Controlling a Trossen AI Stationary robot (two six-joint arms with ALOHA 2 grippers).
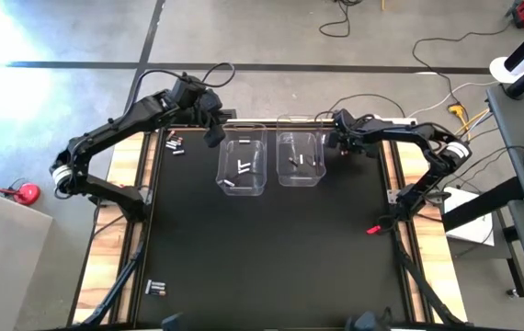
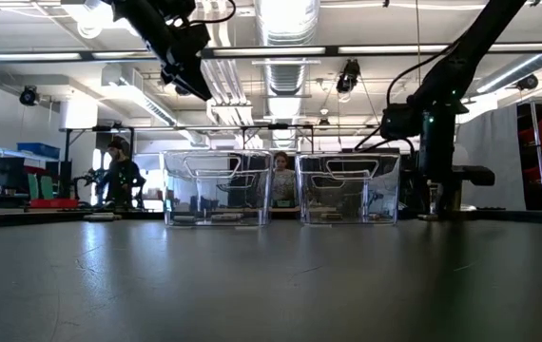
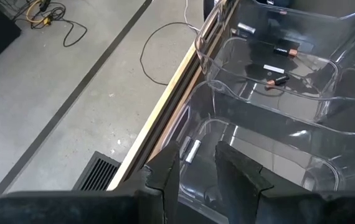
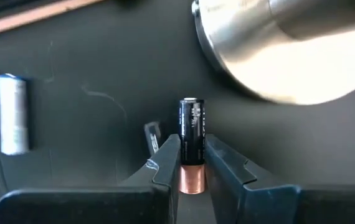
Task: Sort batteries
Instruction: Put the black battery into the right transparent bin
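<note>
Right gripper [image 4: 192, 163] low over the dark tabletop [image 1: 271, 248], just beside the right clear bin [image 1: 301, 158] on its outer side, fingers clamped on a dark battery [image 4: 191, 134] with a copper end. Battery caught between the fingertips, copper end back toward the wrist, dark body poking out ahead. Off to one side of that gripper, a silver battery [image 4: 13, 114] flat on the tabletop; ahead of it, a large shiny metal cylinder [image 4: 283, 46].

Left gripper [image 3: 197, 163] raised above the far rim of the left clear bin [image 1: 244, 165], fingers a little apart with nothing visible between them. Directly below those fingertips, a white battery [image 3: 192, 151] lying inside the left bin. Beyond that gripper, in the right bin, dark copper-ended batteries [image 3: 278, 79] plus a white one. From above, several white batteries [image 1: 242, 168] on the left bin's floor, below and inboard of the left gripper.

Outboard of the left gripper, a small cluster of loose batteries [image 1: 174, 143] on the tabletop near its far edge. Well away from both grippers, at the near left corner, another small group of batteries [image 1: 156, 289]. Near the right edge of the tabletop, well apart from the right gripper, a small red object [image 1: 372, 229].

Behind the bins, in the room, two people [image 2: 121, 173].
</note>
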